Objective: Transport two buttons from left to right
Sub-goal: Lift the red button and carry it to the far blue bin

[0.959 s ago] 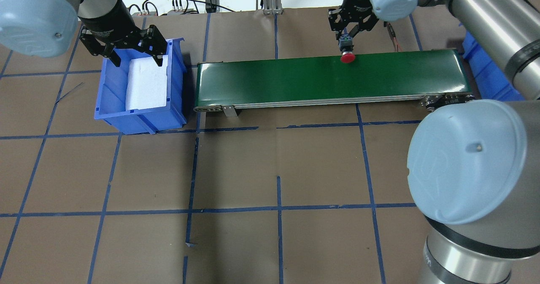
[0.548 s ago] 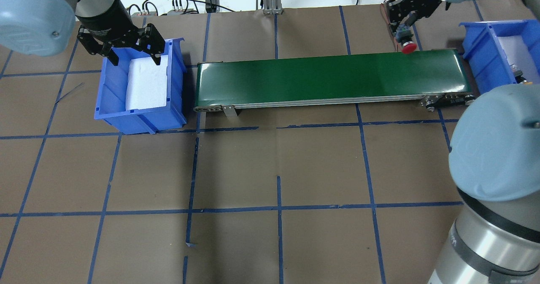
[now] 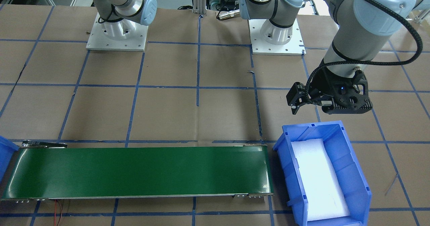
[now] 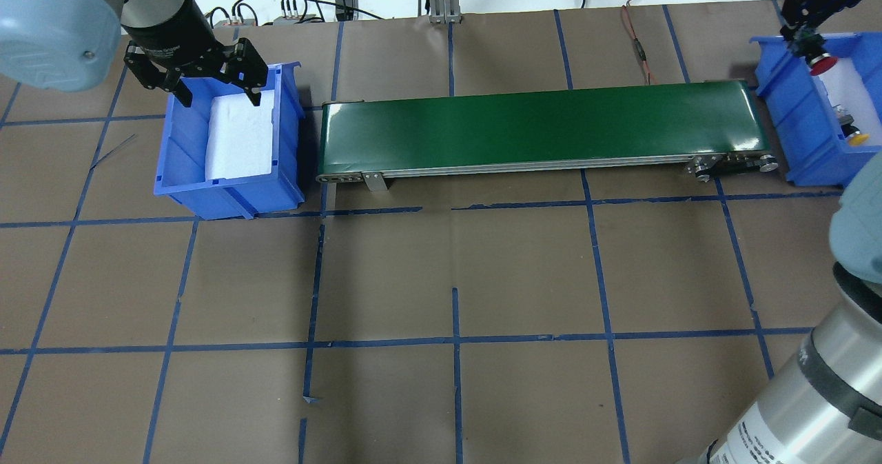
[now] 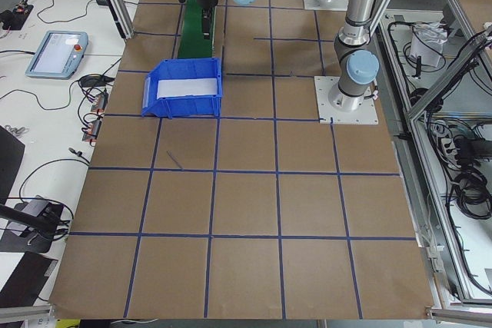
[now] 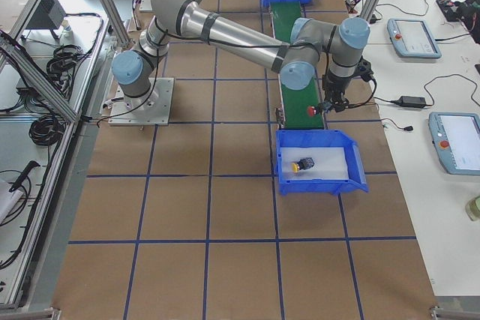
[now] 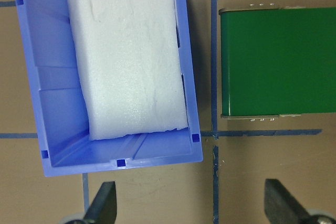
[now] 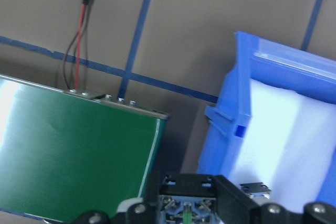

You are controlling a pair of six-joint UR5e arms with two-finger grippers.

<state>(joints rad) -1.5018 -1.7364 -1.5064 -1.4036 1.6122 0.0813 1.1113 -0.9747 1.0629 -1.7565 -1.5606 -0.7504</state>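
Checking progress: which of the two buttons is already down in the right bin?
The yellow-capped button, lying in the bin; the red button hangs in the right gripper.

Blue bin (image 5: 183,106) sits before green conveyor (image 5: 192,40).

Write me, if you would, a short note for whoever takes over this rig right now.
Left tool: open and empty, hovering over the far end of the left bin, which holds only white foam.
Right tool: shut on the red button, raised at the edge of the right bin.
Done: the yellow button lies in the right bin.
Left: release the red button into the right bin.
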